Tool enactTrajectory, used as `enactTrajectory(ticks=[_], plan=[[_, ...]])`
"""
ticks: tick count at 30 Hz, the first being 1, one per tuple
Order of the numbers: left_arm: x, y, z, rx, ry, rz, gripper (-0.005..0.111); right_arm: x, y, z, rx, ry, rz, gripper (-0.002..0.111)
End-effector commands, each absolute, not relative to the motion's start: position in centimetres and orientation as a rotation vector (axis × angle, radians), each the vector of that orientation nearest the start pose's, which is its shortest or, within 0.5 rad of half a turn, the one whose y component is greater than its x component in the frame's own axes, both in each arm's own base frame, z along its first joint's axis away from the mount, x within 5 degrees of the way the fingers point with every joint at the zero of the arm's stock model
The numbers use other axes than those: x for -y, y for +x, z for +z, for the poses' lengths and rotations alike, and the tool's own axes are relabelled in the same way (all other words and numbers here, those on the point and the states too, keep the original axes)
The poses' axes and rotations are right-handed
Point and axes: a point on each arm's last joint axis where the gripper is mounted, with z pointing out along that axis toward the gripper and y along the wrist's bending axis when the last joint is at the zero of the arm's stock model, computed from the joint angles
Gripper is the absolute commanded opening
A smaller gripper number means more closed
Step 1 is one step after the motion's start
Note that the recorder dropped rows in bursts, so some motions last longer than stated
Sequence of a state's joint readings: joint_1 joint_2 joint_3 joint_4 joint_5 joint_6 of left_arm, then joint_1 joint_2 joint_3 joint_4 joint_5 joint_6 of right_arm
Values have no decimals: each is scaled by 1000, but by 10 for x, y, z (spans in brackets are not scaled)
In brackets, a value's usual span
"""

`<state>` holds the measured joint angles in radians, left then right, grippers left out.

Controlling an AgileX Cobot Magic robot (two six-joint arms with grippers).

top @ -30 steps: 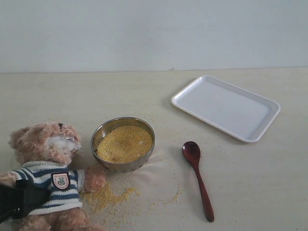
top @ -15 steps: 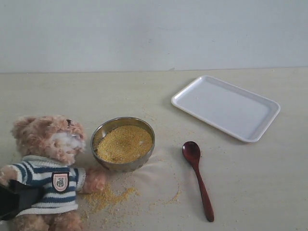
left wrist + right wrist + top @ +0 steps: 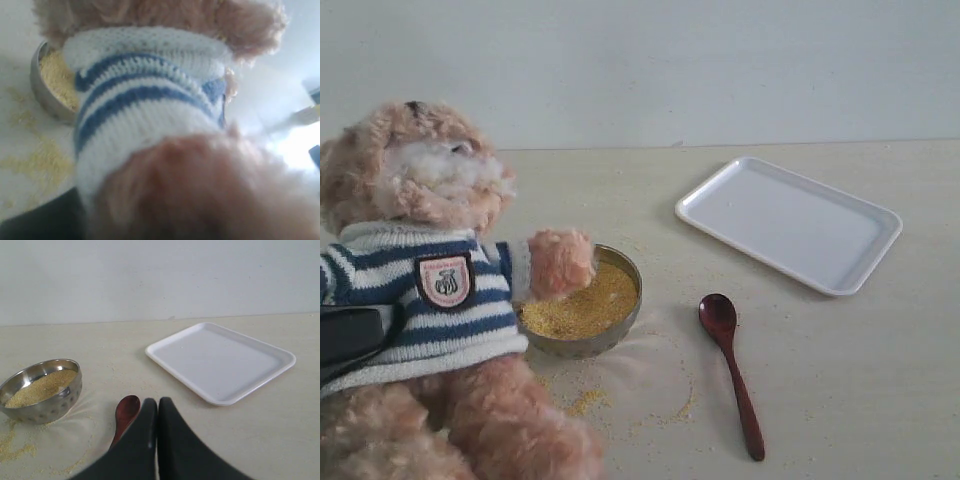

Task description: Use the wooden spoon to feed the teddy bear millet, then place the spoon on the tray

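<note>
The teddy bear (image 3: 440, 270) is held upright near the front-left corner of the desk, pinched at its striped side by the left gripper (image 3: 355, 338) – 1 paw hangs over the millet (image 3: 585, 305) in the steel bowl (image 3: 620, 325). The wooden spoon (image 3: 732, 370) lies flat near the front edge, apart from the bowl. The tray (image 3: 790, 225) sits toward the back-right corner. The right gripper (image 3: 158, 405) is seen above the spoon's handle – its 2 fingers pressed together, holding nothing.

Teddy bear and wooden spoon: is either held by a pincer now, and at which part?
The left pincer holds the teddy bear at its sweater side; the wooden spoon lies free, the right pincer shut empty.
</note>
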<state>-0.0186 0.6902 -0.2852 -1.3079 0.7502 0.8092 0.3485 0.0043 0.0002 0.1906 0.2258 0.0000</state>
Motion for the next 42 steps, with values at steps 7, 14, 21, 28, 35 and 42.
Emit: enactTrajectory(ticks=[7, 14, 21, 28, 35, 42], plan=[[57, 109, 265, -2344, 77, -879, 7, -22, 51, 194, -1710, -171, 429, 0], [55, 124, 224, -2484, -33, -881, 7, -22, 51, 194, -1710, -171, 429, 0], [57, 139, 203, -2480, -57, -929, 7, -22, 51, 194, -1710, -171, 429, 0], [55, 144, 192, -2537, -26, -872, 7, -22, 51, 194, -1710, -171, 429, 0], [43, 142, 186, -2609, -62, -759, 7, -22, 51, 194, -1710, -171, 429, 0], [37, 143, 190, -2575, -87, -792, 5, -22, 51, 194, -1710, -171, 429, 0]])
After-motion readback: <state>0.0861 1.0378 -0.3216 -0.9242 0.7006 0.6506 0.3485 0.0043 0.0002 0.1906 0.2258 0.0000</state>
